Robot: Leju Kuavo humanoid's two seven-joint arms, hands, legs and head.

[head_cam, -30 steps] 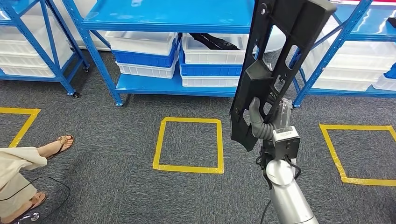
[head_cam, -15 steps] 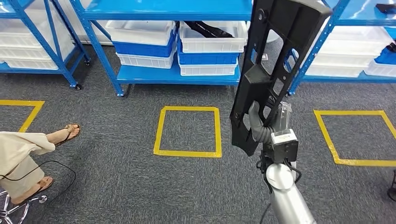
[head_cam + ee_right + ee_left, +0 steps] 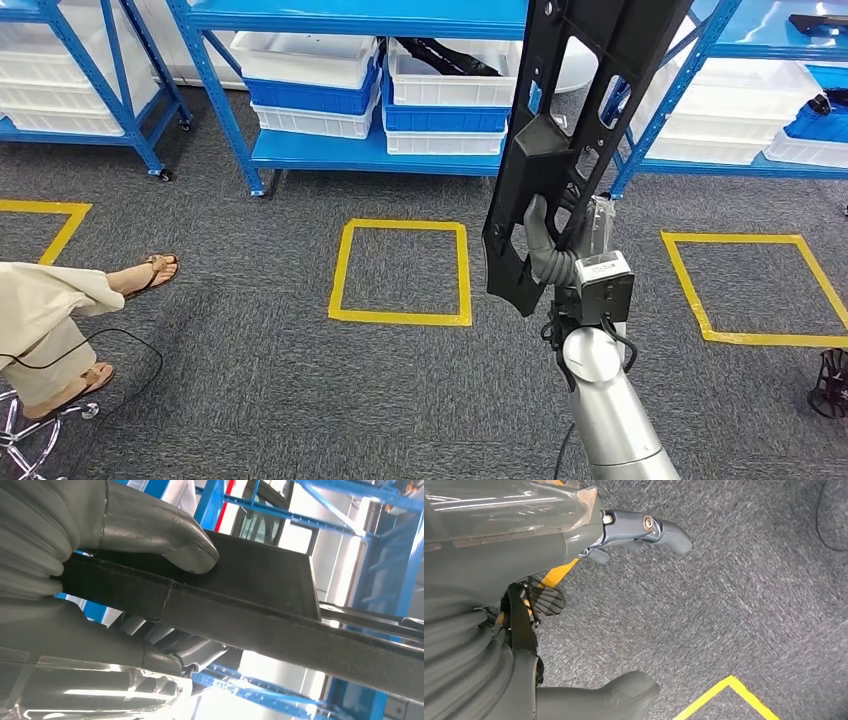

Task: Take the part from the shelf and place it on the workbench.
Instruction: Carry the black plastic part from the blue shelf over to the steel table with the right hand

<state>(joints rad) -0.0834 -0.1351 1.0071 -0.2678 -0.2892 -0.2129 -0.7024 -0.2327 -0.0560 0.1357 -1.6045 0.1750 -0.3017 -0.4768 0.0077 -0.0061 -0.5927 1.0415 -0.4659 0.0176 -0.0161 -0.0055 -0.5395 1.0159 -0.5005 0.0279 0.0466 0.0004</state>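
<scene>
Gripping the part (image 3: 570,150) with the right hand (image 3: 560,255): thumb (image 3: 165,535) pressed on one face, fingers (image 3: 165,647) wrapped under the opposite side, clamped tight. Part is a long black plastic piece with cut-outs, held roughly upright and leaning slightly, its upper end running off the top of the head view. Silver right forearm (image 3: 610,420) comes up from below.

Left hand (image 3: 574,605) hangs over the grey carpet (image 3: 250,400), holding nothing; thumb (image 3: 604,700) and fingers (image 3: 659,530) well apart.

Floor: yellow tape square (image 3: 402,270) just left of the held part, another yellow square (image 3: 760,290) to its right, a partial one at the left edge. A person's legs in light trousers and sandals (image 3: 60,320) at the left, a black cable (image 3: 120,345) looping beside them.

Farther back: blue shelf rack (image 3: 370,150) with stacked white and blue bins (image 3: 315,95) on the low shelf; one white bin (image 3: 450,85) has a dark part lying in it. More blue racking with white bins on both sides.
</scene>
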